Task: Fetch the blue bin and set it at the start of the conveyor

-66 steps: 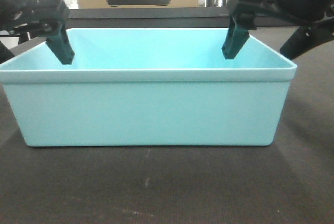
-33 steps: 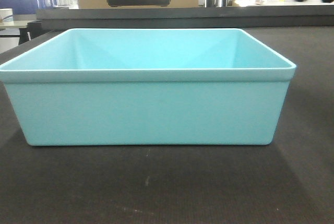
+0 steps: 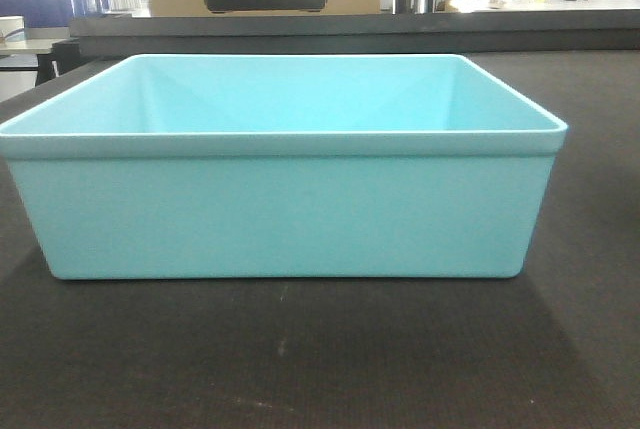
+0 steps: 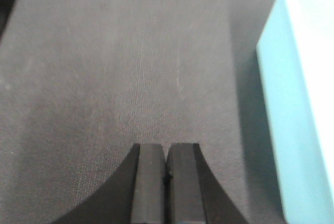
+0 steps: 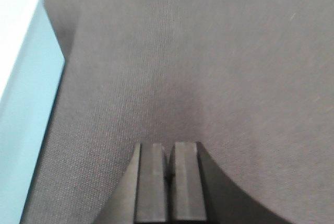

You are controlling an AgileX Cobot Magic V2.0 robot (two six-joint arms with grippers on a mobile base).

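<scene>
Bin [image 3: 285,204] on belt [image 3: 300,349] | left hand [image 4: 167,153], right hand [image 5: 169,153] closed, beside it

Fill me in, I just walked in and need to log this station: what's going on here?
Nothing is being handled right now. The turquoise tub sits upright and empty on the dark conveyor belt. Both arms are off to its sides: the left gripper and the right gripper are each shut on nothing, above bare belt with the tub's wall beside them. Judging by this, the placement looks done.
</scene>
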